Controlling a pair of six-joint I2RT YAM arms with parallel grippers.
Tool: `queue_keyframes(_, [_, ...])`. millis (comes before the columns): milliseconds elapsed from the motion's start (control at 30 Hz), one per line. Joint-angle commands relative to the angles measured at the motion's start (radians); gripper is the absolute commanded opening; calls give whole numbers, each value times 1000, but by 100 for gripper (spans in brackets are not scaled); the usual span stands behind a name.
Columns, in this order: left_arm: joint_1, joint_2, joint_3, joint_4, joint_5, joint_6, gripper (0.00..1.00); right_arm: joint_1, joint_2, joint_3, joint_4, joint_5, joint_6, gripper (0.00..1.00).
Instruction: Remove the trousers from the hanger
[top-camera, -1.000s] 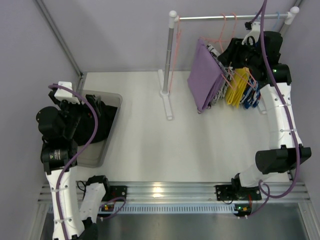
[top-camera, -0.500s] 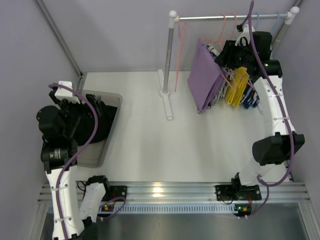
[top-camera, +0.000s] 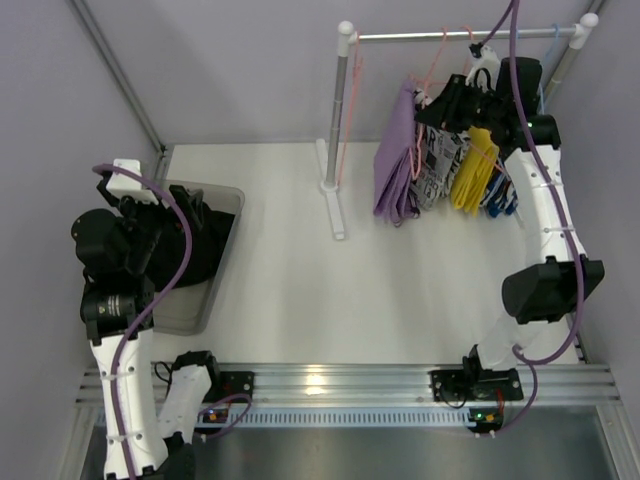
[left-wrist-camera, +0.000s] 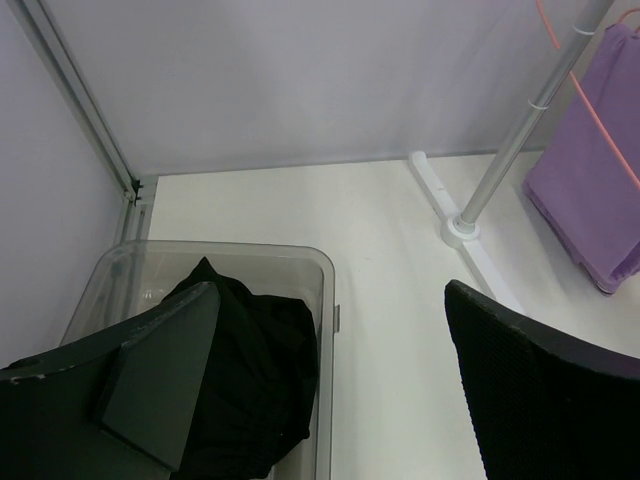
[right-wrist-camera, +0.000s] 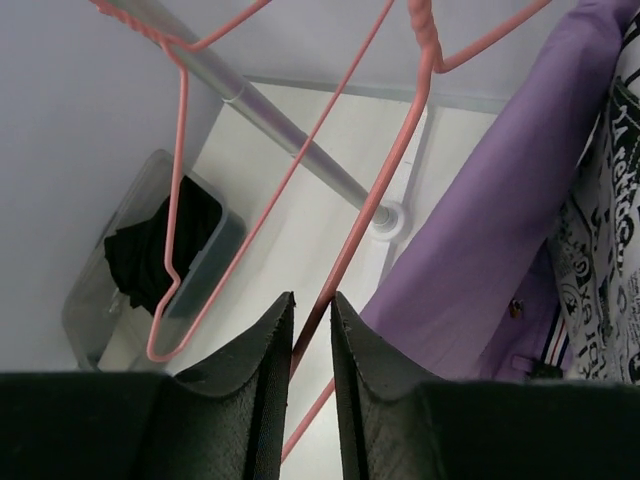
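Observation:
The lilac trousers hang on a pink hanger from the rail, and also show in the right wrist view and the left wrist view. My right gripper is up by the rail, its fingers closing on the pink hanger's wire, which runs between the pads. The black trousers lie crumpled in the grey bin, also in the left wrist view. My left gripper hangs open and empty above the bin.
A black-and-white printed garment and a yellow garment hang right of the lilac trousers. An empty pink hanger hangs at the rail's left post. The rail stand's foot sits mid-table. Walls close in on both sides.
My right gripper has moved slightly left to the pink hanger near the rail. The lilac trousers have swung from spread out to hanging narrow. The left arm has not moved.

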Motion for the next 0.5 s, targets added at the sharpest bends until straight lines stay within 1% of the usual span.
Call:
queue_keyframes(0, [-1, 8, 37, 44, 20, -22, 99, -20, 38, 54, 85, -71, 88, 21])
queue_keyframes(167, [-1, 8, 36, 44, 20, -16, 99, -22, 81, 48, 102, -104, 189, 21])
queue_keyframes(300, [-1, 8, 33, 42, 17, -14, 99, -22, 91, 20, 150, -120, 258, 25])
queue_keyframes(433, [-1, 8, 25, 41, 17, -16, 99, -22, 91, -8, 182, -136, 306, 25])
queue_keyframes(467, [-2, 8, 23, 42, 18, -17, 99, -22, 94, -6, 188, -147, 316, 23])
